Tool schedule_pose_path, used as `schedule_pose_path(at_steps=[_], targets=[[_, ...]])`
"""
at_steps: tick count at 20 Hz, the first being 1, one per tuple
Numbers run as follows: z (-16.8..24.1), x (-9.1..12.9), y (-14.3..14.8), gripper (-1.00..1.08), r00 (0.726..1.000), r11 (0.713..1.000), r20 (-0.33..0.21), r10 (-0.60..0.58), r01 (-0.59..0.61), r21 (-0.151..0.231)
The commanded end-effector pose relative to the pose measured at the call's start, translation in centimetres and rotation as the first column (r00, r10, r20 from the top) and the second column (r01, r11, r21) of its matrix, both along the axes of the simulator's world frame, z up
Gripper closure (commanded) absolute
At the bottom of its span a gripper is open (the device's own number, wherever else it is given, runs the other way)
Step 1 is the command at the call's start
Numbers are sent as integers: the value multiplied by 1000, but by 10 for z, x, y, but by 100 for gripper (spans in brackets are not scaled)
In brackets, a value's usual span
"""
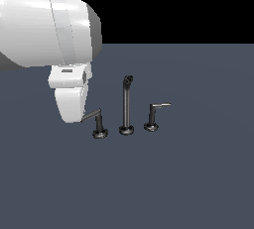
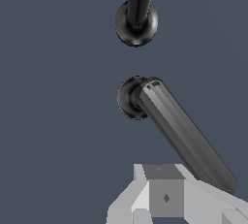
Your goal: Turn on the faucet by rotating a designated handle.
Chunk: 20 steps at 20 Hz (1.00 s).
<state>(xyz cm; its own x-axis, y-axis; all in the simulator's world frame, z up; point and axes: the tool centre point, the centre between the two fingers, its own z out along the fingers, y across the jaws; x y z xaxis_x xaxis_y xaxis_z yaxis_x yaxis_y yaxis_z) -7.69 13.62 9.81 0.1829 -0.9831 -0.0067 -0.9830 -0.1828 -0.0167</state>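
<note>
The faucet is a dark metal set. Its tall spout stands in the middle, and an L-shaped lever stands on each side. The handle is the lever on the exterior view's left, and its bar slants down toward my white hand. In the wrist view, the handle's bar runs from its round base to my gripper. The bar's free end lies right against the grey fingers. The fingers sit together with no gap and hold nothing. In the exterior view, the hand hides the fingertips.
The other lever stands on the exterior view's right of the spout, its bar pointing away from it. The spout's base shows beyond the handle's base in the wrist view. Everything stands on a flat dark grey floor.
</note>
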Motion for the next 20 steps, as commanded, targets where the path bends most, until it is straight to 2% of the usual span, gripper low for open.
schedule_pose_path(at_steps=[1,6,8,20], targets=[[0,-14,-6,108,1000,1000,-12,0,0,-8],[0,-30,-11,108,1000,1000,-14,3,-3,-9],[0,-25,-5,108,1000,1000,-8,10,-10,-3],[0,-43,-52,108,1000,1000,-14,4,-4,-9]])
